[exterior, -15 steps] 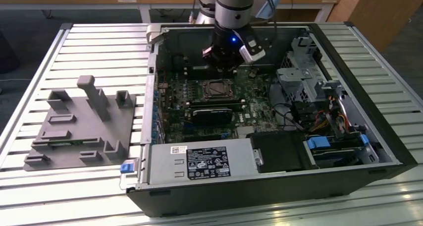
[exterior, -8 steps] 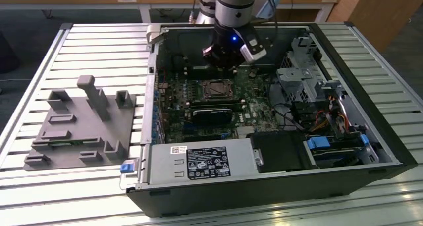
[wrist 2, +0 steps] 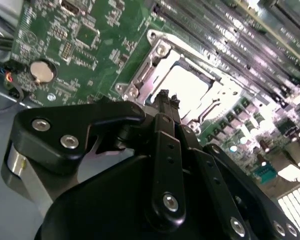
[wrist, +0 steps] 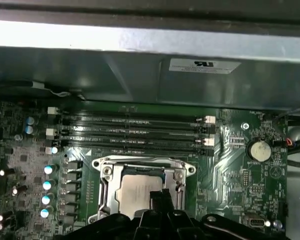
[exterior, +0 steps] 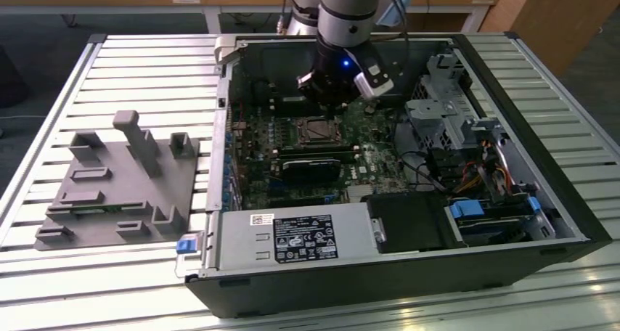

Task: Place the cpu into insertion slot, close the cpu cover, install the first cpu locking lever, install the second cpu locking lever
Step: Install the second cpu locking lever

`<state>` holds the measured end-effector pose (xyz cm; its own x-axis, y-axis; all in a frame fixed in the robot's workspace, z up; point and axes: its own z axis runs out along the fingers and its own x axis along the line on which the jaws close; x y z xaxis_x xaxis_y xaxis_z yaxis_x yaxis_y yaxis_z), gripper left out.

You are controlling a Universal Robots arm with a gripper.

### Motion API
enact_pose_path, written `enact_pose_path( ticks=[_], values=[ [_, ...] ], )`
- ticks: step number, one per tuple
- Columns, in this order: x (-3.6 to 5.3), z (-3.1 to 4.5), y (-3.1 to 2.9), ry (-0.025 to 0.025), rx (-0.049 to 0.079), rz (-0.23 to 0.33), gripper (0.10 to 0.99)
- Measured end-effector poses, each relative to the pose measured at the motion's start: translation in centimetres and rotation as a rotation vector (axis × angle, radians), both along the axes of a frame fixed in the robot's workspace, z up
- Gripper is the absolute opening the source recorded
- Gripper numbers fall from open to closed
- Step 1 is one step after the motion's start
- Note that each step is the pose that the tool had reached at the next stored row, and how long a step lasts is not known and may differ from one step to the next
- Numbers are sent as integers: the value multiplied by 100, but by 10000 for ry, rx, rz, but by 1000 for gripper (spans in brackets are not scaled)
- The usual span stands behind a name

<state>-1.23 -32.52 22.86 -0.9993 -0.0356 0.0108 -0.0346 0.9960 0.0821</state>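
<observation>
and here's the arm reaching down into the open computer case (exterior: 542,200), which lies on its side on a slatted metal table (exterior: 145,55). in the exterior view the gripper (exterior: 335,91) hangs over the green motherboard (exterior: 378,168), just at twelve o'clock of the insertion slot (exterior: 317,131), close above it.

in the second wrist view the black fingers (wrist 2: 165,107) run up to a single narrow tip, pressed together with no gap showing and nothing between them. that tip sits right at the near edge of the socket frame; whether it is actually touching metal, i can't tell.

now the chip: the cpu (wrist: 138,192) is seated in the insertion slot (wrist: 106,172), its pale silvery top showing in both wrist views, bright in the second wrist view (wrist 2: 187,90). the cpu cover (wrist: 177,175) lies flat around it, its square window framing the chip, shiny frame (wrist 2: 145,75) down on the socket. the state of the locking levers i can't make out.

in the first wrist view the long black memory slots (wrist: 135,132) run in a row at twelve o'clock of the socket, and a round coin battery (wrist: 258,150) sits out at about two o'clock. in the exterior view a grey fixture block (exterior: 116,189) with upright posts rests on the table at nine o'clock of the case, well apart from the arm.
</observation>
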Motion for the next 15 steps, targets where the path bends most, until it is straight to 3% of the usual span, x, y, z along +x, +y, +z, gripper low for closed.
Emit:
enact_pose_path(
  ticks=[1,4,10,15],
  values=[
    [3,0,-10,38,103,0,106],
    [3,-2,-59,47,286,0,106],
    [3,-5,-204,47,354,0,106],
    [2,1,-241,49,359,-2,106]
  ],
)
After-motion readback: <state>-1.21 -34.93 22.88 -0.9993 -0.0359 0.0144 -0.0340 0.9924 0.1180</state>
